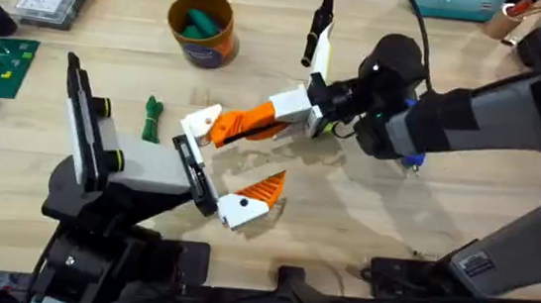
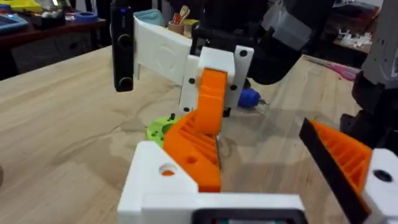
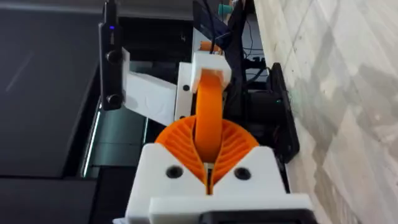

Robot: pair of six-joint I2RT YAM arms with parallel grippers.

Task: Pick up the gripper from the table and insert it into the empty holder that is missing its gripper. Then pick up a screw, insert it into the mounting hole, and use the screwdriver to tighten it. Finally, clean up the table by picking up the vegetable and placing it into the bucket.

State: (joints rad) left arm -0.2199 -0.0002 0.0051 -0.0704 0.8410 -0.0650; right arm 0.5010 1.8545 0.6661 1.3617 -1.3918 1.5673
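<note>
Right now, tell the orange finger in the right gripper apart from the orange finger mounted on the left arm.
The gripper is clamped in the right gripper, while nothing grips the mounted finger. The gripper's end meets the holder, whereas the mounted finger sits on its own white bracket. The mounted finger is nearer the arms' bases than the gripper. Both are orange wedges.

My own orange ribbed pads are pinched on the orange finger — its far end sits in a white bracket.
</note>
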